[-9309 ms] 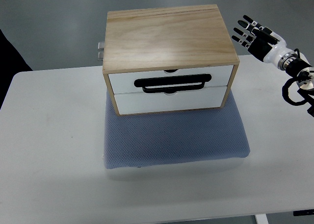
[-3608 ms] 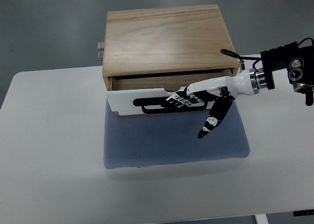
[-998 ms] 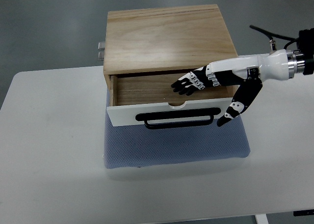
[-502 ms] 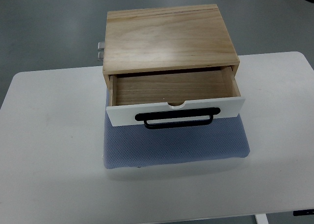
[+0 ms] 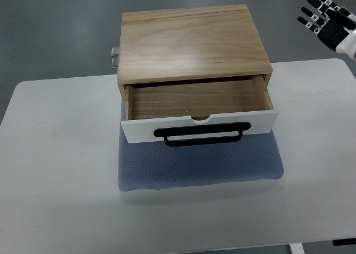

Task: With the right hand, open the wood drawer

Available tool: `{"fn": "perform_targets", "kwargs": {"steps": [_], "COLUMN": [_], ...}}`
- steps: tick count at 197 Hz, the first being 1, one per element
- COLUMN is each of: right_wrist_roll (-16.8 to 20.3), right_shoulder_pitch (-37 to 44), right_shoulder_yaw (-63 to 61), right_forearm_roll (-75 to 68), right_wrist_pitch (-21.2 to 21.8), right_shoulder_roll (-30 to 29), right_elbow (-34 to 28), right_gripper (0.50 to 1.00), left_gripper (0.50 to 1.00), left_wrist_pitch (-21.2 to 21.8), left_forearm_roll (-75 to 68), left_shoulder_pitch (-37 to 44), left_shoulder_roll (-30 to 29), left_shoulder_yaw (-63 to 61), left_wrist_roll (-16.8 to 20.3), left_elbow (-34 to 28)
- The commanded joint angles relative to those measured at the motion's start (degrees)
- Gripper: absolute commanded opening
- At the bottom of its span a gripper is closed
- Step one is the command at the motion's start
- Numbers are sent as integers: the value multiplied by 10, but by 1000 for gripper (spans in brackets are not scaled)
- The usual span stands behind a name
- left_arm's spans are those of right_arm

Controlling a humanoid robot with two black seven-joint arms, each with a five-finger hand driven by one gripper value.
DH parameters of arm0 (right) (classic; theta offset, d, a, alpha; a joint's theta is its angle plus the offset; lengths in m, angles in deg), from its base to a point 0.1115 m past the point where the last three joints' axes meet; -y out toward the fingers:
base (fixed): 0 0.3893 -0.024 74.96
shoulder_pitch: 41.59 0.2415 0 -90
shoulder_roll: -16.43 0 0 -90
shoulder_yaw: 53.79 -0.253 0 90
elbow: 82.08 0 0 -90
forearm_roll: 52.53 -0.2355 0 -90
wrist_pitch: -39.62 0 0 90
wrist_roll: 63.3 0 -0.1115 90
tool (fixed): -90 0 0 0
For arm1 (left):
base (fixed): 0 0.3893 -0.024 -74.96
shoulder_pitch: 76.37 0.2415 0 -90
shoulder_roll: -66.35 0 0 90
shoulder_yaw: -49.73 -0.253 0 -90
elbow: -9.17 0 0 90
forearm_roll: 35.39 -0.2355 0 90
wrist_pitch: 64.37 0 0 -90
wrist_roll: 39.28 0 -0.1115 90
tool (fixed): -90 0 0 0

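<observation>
A wooden cabinet [image 5: 192,43] stands on a blue-grey mat [image 5: 200,162] at the middle of the white table. Its upper drawer [image 5: 197,101] is pulled out toward me, showing a bare wooden inside. The drawer's white front carries a black handle [image 5: 198,136]. My right hand [image 5: 328,21] hovers at the top right corner of the picture, far from the cabinet, fingers spread and holding nothing. The left arm does not show.
The white table [image 5: 55,170] reaches to both sides of the mat and toward the near edge. Grey floor lies beyond the table's far edge. A small metal fitting [image 5: 114,55] sticks out at the cabinet's back left.
Earlier my right hand was over the drawer; it left the picture, and now it shows at the top right corner. The drawer stays pulled out.
</observation>
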Motion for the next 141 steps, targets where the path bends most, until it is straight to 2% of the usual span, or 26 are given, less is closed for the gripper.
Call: {"fn": "perform_targets", "kwargs": {"steps": [1, 141], "right_wrist_roll": [27, 22], "right_shoulder_pitch": [-9, -30], "right_shoulder_yaw": [-8, -11], "right_forearm_roll": [1, -1], "right_wrist_pitch": [-2, 4], "right_shoulder_roll": [-29, -60], "right_elbow": [20, 18], "right_gripper": [944, 944], "left_gripper": [1000, 1000], "left_wrist_pitch": [0, 0], "left_forearm_roll": [0, 0], "left_shoulder_pitch": [0, 0], "left_shoulder_roll": [0, 0], "left_shoulder_yaw": [0, 0], "left_wrist_roll": [0, 0], "left_elbow": [1, 0]}}
